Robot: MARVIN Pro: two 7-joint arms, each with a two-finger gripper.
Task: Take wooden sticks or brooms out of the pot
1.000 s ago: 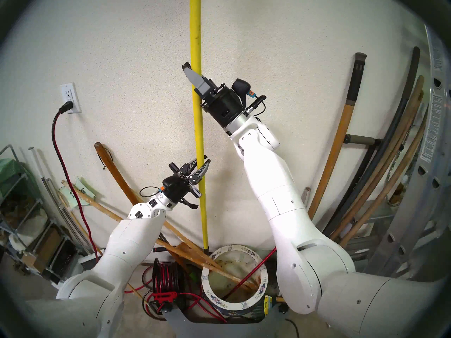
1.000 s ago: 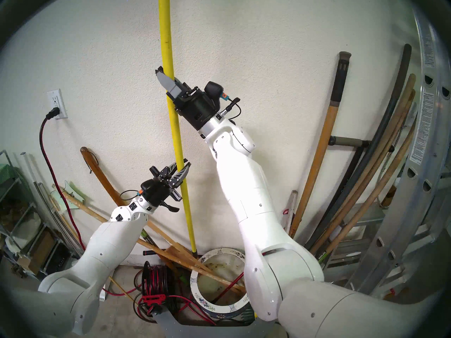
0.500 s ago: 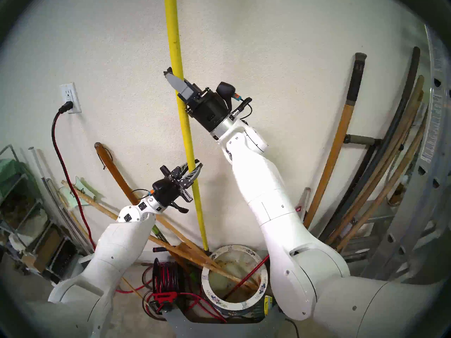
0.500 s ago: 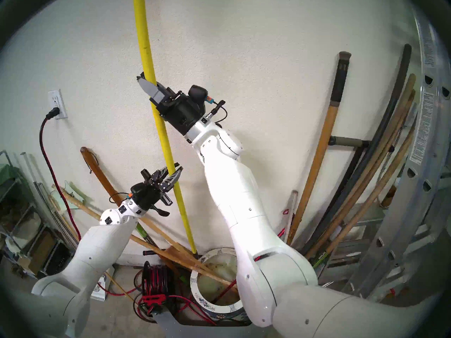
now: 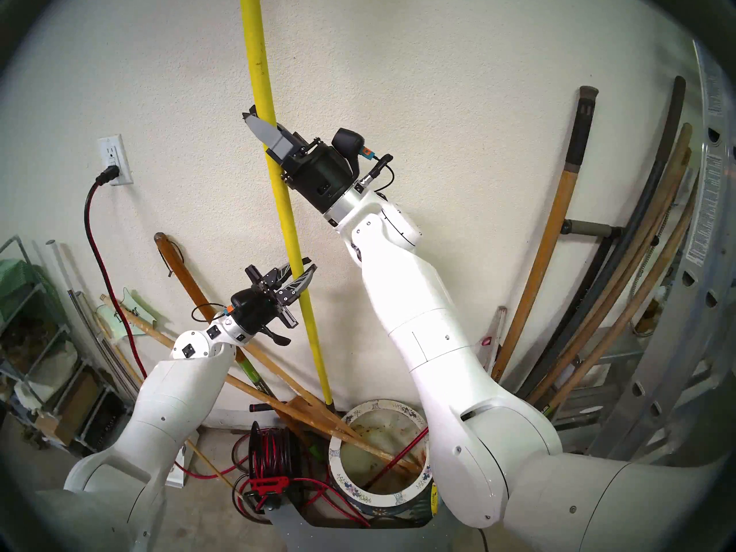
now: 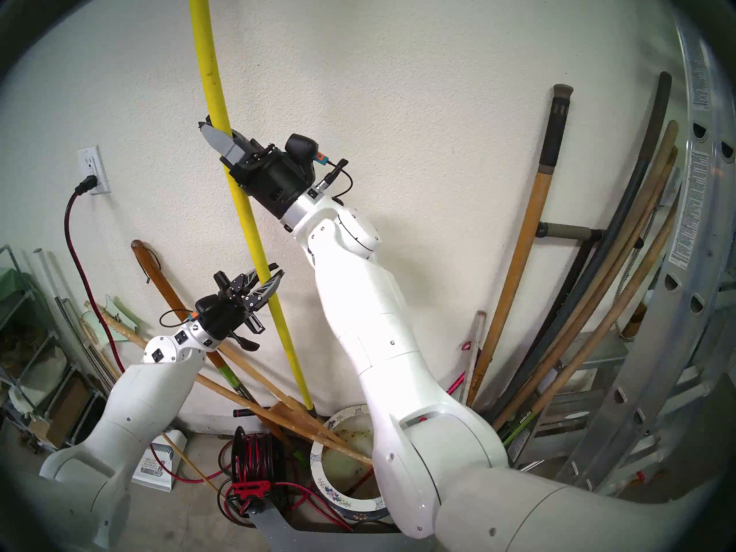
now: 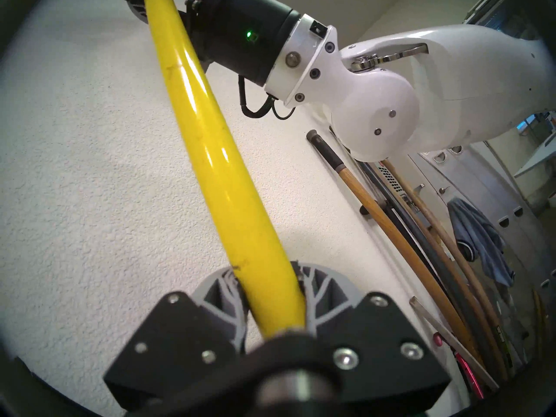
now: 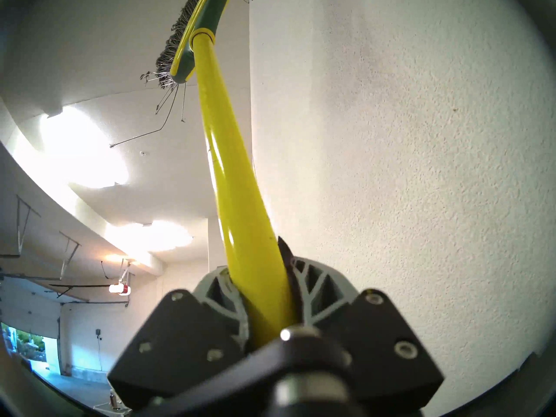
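Yellow-poled plastic broom [image 5: 296, 256], clamped by left gripper [image 5: 299, 275] and right gripper [image 5: 266, 127], is held at eleven o'clock of the flowered white ceramic pot [image 5: 338, 457], where brown wooden poles [image 5: 318, 423] are left.

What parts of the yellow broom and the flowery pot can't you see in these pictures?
- Broom bottom tip: head views, hidden behind the wooden poles.
- Broom head: cut off by the head views' top edge; in the right wrist view its bristles run off the top.
- Pot right rim: head views, covered by the right arm.
- Pot bottom: dim and stained.
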